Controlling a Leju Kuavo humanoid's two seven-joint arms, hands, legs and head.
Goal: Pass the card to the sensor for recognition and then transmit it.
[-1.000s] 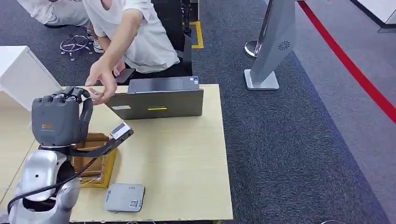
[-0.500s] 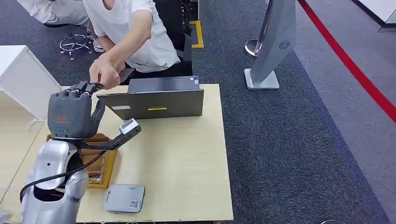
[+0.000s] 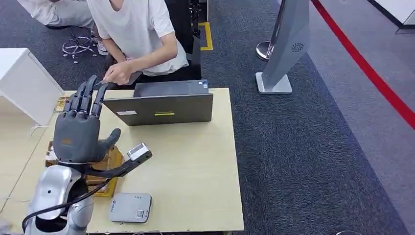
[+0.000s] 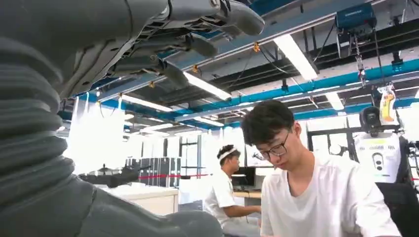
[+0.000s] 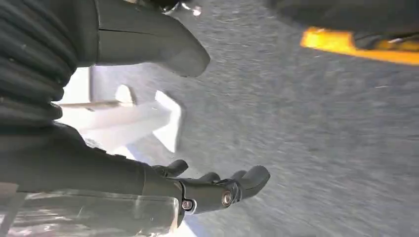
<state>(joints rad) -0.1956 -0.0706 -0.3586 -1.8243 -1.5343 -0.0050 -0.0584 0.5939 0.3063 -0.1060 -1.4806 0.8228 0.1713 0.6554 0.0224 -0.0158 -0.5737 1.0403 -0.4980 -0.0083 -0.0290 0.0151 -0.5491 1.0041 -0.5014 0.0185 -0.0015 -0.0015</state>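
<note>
The left hand (image 3: 78, 129) is raised above the near-left part of the table (image 3: 195, 166), back of the hand toward the head camera, fingers (image 3: 85, 95) stretched straight and apart, pointing away from the robot toward the person (image 3: 139, 36) seated behind the laptop (image 3: 164, 103). It holds nothing. The person's hand (image 3: 117, 73) is reached out toward the robot's hand, right at the robot's fingertips, and something thin and dark seems to be in it; that may be the card, though the view is too small to be sure.

By that reading, the handover step is at or just past its end: the card is no longer with the robot. The next move would call for pulling the arm back and down over the table without clipping the laptop lid or the wooden holder (image 3: 105, 171) beneath the wrist.

The sensor (image 3: 129, 207), a flat grey box, lies at the near edge of the table, close to the left forearm.

The right hand (image 5: 217, 190) hangs over grey carpet (image 5: 321, 123) with its fingers loosely extended and nothing in them.
</note>
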